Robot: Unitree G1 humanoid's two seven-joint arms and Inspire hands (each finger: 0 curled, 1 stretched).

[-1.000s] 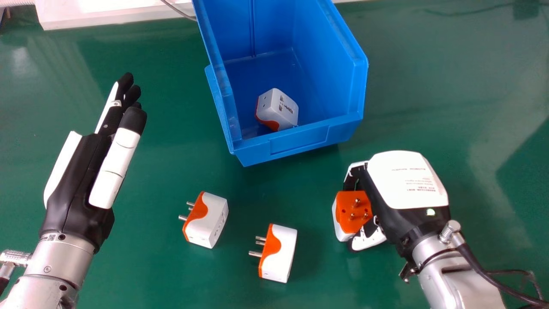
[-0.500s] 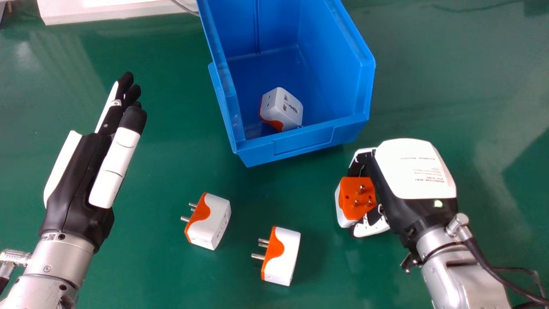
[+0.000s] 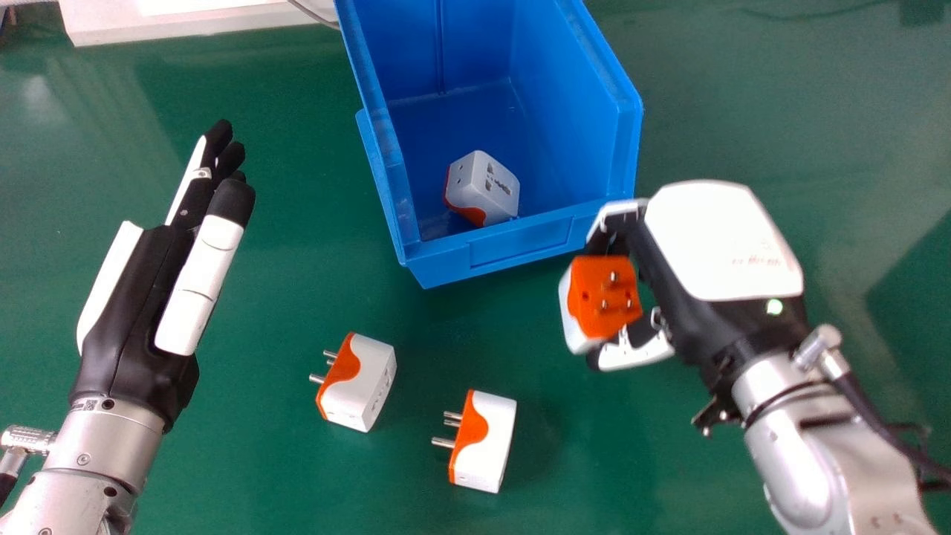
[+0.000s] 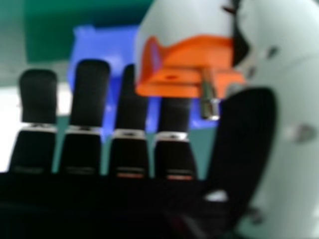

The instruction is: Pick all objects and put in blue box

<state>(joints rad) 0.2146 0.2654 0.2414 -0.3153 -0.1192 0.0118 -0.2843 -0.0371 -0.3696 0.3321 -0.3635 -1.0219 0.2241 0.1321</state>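
Taking the head view as a clock face, we find the white plastic travel adapter with the orange pin-side face point(image 3: 603, 296) near three o'clock, in our right hand point(image 3: 721, 245). Its metal pins face up towards the head camera. The fingers are bent and the thumb point(image 4: 244, 132) is curled in, pinching the adapter between them. The right hand view adds the white casing at close range and one shiny metal pin beside the thumb; the fingers lie side by side with narrow gaps, the nearest fingertip hidden behind the adapter, so we cannot tell exactly where it touches. Both it and the hand are blurred.

The open-fronted blue plastic box point(image 3: 527, 241) stands at twelve o'clock, its far end cut off. Inside, near its front wall, rests a white adapter with an orange edge point(image 3: 483, 186), its lowest part hard to make out. Two more lie on the green table point(image 3: 282, 297), pins towards nine o'clock: a white block with an orange wavy panel point(image 3: 364, 383) near half past seven, and a matching white-and-orange block point(image 3: 487, 442) at six.

Our left hand point(image 3: 141, 305) is at nine o'clock, fingers straight and close together, partly overlapping, holding nothing.
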